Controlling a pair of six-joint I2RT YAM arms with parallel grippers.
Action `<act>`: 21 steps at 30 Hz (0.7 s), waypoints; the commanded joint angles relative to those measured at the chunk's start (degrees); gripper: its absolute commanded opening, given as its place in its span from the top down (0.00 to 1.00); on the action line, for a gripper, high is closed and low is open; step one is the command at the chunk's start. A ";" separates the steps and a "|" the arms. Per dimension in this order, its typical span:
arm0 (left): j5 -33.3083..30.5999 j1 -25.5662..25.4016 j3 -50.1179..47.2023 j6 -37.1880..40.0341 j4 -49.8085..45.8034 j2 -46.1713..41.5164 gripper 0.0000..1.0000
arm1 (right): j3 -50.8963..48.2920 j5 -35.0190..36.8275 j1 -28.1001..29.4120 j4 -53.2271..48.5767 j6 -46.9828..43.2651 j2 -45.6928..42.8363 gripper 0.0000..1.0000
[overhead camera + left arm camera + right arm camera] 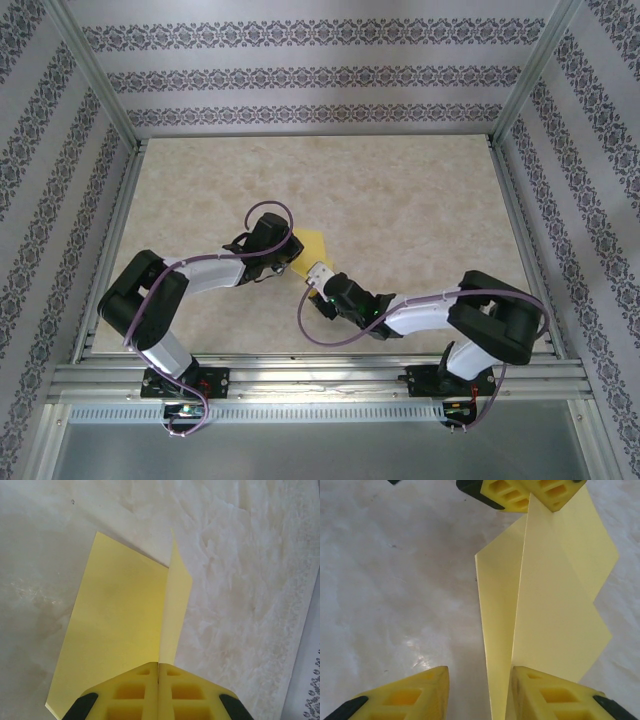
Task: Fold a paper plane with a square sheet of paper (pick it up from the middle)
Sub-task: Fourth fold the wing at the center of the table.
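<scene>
The yellow square sheet of paper point(314, 243) lies mid-table, partly folded, with one flap standing up along a crease point(172, 605). My left gripper point(159, 665) is shut on the far end of that crease; in the top view it point(290, 254) meets the sheet from the left. My right gripper point(480, 670) is open, and the sheet's raised fold point(500, 645) runs between its fingers close to the right one, unpinched. From above, the right gripper point(318, 272) sits at the sheet's near edge. The left gripper's fingers point(520, 492) pinch the far end of the sheet in the right wrist view.
The marbled beige table point(400, 200) stretches beyond the sheet to patterned walls at the back and both sides. A metal rail point(320, 375) runs along the near edge with both arm bases on it. A purple cable point(305, 320) loops off the right arm.
</scene>
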 commanded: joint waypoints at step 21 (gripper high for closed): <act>0.56 -0.65 0.24 -0.25 -0.44 -0.55 1.00 | 1.54 7.00 -1.97 10.33 -5.88 7.33 0.71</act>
